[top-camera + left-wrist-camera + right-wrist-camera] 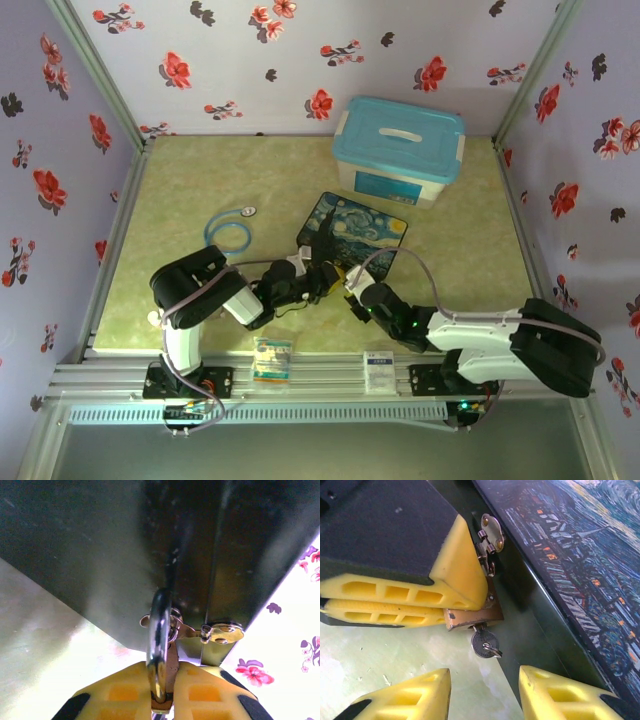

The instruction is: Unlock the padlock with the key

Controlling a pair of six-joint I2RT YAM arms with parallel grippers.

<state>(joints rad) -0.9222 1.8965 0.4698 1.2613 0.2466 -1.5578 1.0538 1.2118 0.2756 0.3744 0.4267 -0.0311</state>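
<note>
Nearest the right wrist camera, the right gripper (485, 680) hangs with its yellow fingers spread wide and nothing between them. Straight ahead at 12 o'clock sits the key (484, 643), its blade already pushed into the bottom of the padlock (472, 616) — so the insertion looks done. The left gripper (462, 605) clamps the padlock body between its pads, right at the front wall of the box (580, 555). In the left wrist view the shackle (159, 630) loops through the hasp (220, 632) (whether it has popped I cannot tell, though it looks seated). What I judge is left: close on the key head, turn it, free the shackle.

Room is tight — the box wall runs close at 2 o'clock of the key, the left gripper's fingers crowd it at 10 o'clock, and the table (380, 655) lies below. Open space lies toward 6 o'clock, where the right gripper is.
</note>
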